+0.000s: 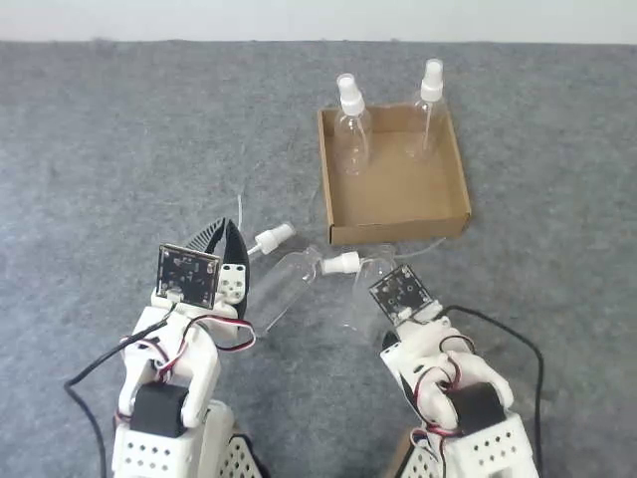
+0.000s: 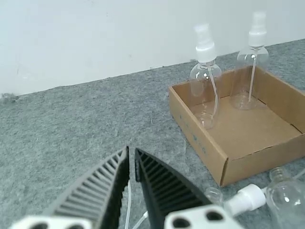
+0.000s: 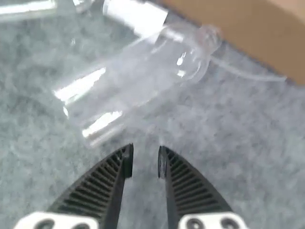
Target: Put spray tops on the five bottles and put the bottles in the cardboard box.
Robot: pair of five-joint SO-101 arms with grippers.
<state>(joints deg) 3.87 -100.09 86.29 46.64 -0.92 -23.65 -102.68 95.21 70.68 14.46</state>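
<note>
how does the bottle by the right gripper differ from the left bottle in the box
The left bottle in the box stands upright; the lying bottle rests on its side. The boxed one sits in the cardboard box; the lying one on the mat outside. The boxed one wears a spray top; the lying one's neck looks bare. Both are clear.
</note>
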